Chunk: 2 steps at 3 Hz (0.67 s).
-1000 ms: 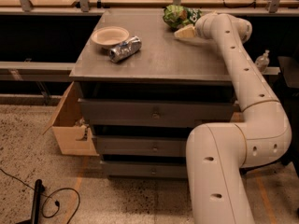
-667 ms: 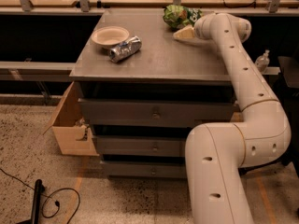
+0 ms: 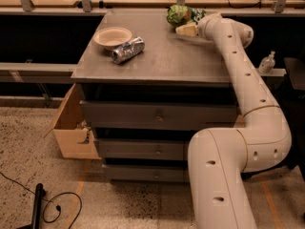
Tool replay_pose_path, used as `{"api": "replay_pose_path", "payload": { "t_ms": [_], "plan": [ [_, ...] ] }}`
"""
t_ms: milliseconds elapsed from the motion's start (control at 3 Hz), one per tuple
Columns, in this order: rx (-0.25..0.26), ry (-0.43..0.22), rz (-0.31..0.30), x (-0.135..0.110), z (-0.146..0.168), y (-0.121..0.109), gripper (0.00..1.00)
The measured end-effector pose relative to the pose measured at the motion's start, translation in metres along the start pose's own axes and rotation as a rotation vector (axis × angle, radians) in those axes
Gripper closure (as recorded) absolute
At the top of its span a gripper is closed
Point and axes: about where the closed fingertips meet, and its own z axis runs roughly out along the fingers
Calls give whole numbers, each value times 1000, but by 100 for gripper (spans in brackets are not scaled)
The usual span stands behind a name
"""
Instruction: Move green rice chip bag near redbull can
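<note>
green rice chip bag [image 3: 179, 14] rear-r @ gripper [image 3: 186, 29]; redbull can [image 3: 127, 50] lying far-l.

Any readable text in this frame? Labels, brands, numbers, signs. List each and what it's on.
No text can be read anywhere.
green rice chip bag: print not legible.
redbull can, on its side by the bowl: brand not legible.
bottle right of the cabinet: label too small to read.
gripper, at the bag on the cabinet's far right corner: no markings visible.
</note>
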Motion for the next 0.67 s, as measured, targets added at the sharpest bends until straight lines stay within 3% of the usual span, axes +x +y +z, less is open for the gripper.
{"api": "replay_pose_path", "payload": {
  "t_ms": [333, 667],
  "plan": [
    [15, 36, 26, 10, -1, -5, 0],
    [8, 66, 37, 14, -2, -3, 16]
  ]
}}
